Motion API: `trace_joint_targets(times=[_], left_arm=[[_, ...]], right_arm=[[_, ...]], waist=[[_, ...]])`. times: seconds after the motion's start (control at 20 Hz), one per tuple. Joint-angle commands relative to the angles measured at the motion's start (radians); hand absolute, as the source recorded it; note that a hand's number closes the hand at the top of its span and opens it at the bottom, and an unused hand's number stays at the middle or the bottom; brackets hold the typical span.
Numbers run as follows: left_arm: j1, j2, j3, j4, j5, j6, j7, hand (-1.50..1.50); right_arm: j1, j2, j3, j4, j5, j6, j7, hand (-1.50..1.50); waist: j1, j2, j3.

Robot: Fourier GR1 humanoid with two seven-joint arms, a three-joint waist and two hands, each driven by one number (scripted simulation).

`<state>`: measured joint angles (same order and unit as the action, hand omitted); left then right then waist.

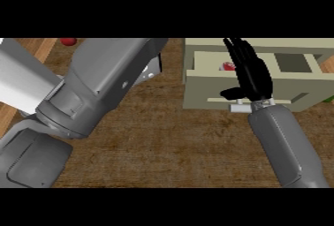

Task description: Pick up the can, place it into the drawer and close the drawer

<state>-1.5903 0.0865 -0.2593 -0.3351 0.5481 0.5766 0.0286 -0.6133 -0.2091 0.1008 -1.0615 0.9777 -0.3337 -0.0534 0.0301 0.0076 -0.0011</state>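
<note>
Grey and bulky, the left forearm (98,88) fills the view's left half, slanting from the lower left up toward the top centre; its hand is hidden past the sleeve, so whether those fingers are spread or curled cannot be told. The slimmer right forearm (287,145) rises from the lower right edge to the black right hand (251,75), which stretches straight and relaxed over the drawer (209,88), fingers long and close together, clamped on nothing, thumb jutting left near the drawer's front wall. Brown wood-grain counter (176,141) lies beneath everything, with a paler wooden strip at the upper left and a small red object (68,41) beside it. Inside the cream drawer, the can (228,65) shows as a red sliver just left of the right hand's fingers, touching or nearly so.
</note>
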Motion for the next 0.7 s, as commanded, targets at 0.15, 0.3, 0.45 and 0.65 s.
trace_joint_targets(times=[0.15, 0.3, 0.45, 0.65], left_arm=[[0.041, 0.049, -0.006, -0.079, -0.021, -0.021, 0.045, -1.50], [0.061, 0.055, -0.015, -0.099, -0.034, -0.006, 0.060, -1.50], [0.084, 0.111, -0.015, -0.154, -0.028, -0.044, 0.136, -1.50], [0.143, 0.124, -0.028, -0.212, -0.043, -0.045, 0.127, -1.50]], right_arm=[[-0.209, 0.030, -0.090, 0.296, 0.052, -0.186, 0.000, -1.50], [-0.313, 0.027, -0.098, 0.415, 0.095, -0.216, 0.016, -1.50], [-0.367, 0.011, -0.130, 0.481, 0.084, -0.244, 0.004, -1.50], [-0.430, 0.028, -0.152, 0.589, 0.094, -0.329, -0.016, -1.50]], waist=[[0.025, 0.002, 0.002], [0.036, 0.006, 0.002], [0.044, 0.000, 0.002], [0.058, 0.009, 0.002]])
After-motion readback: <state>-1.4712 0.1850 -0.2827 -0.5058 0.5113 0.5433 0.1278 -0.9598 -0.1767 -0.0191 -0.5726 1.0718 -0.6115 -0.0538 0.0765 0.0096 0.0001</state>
